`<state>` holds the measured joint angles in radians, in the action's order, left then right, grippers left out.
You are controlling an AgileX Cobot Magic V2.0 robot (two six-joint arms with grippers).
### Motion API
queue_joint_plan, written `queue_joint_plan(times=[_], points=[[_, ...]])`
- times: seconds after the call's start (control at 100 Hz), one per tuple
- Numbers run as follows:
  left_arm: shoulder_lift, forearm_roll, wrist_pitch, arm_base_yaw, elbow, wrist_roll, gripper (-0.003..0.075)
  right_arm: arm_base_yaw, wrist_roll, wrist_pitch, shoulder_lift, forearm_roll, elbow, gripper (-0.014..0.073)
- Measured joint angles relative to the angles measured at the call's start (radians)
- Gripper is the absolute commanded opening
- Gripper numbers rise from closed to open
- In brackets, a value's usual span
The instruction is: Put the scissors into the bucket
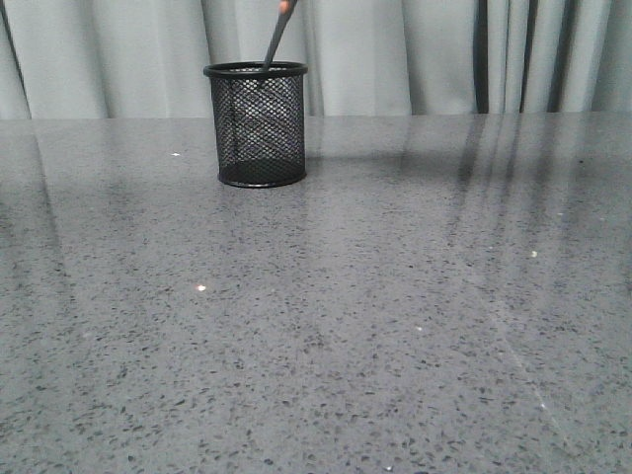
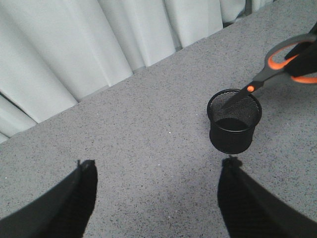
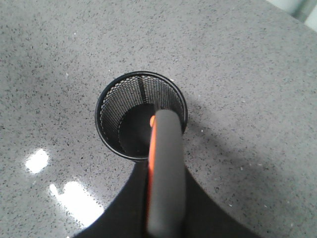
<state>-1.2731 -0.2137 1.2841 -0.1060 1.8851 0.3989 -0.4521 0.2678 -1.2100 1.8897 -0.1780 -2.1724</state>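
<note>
The scissors (image 2: 277,67) are hanging blades-down with their tips dipping inside the bucket (image 1: 256,125), leaning toward one o'clock in the front view; the handle loops are well above the rim, so I judge the task nearly done, with lowering and release remaining; the right gripper is presumably carrying them, though whether its jaws are pinching cannot be told from these views; the left gripper (image 2: 157,171) is hovering apart from the bucket, jaws spread and holding nothing; the bucket is standing upright on a speckled grey table (image 1: 395,326); pale curtains (image 1: 395,49) are hanging behind it.
</note>
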Motion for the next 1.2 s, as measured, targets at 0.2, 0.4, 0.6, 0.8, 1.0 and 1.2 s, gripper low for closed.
queue_joint_plan(times=[0.2,0.4,0.6,0.8,1.0,1.2], points=[[0.0,-0.001,0.0,0.0,0.0,0.0,0.0474,-0.013,0.0,0.014,0.037,0.032,-0.003,-0.0043],[0.0,-0.002,0.0,0.0,0.0,0.0,0.0474,-0.013,0.0,0.038,0.076,0.04,-0.003,-0.0043],[0.0,-0.002,0.001,0.0,0.0,0.0,0.0474,-0.013,0.0,0.051,0.095,0.04,-0.003,-0.0044],[0.0,-0.002,0.001,0.0,0.0,0.0,0.0474,-0.013,0.0,0.051,0.101,0.036,-0.003,-0.004],[0.0,-0.002,0.001,0.0,0.0,0.0,0.0474,-0.013,-0.002,0.049,0.101,0.019,-0.003,0.0131],[0.0,-0.002,0.001,0.0,0.0,-0.002,0.0474,-0.013,-0.002,0.049,0.101,0.018,-0.003,0.0323]])
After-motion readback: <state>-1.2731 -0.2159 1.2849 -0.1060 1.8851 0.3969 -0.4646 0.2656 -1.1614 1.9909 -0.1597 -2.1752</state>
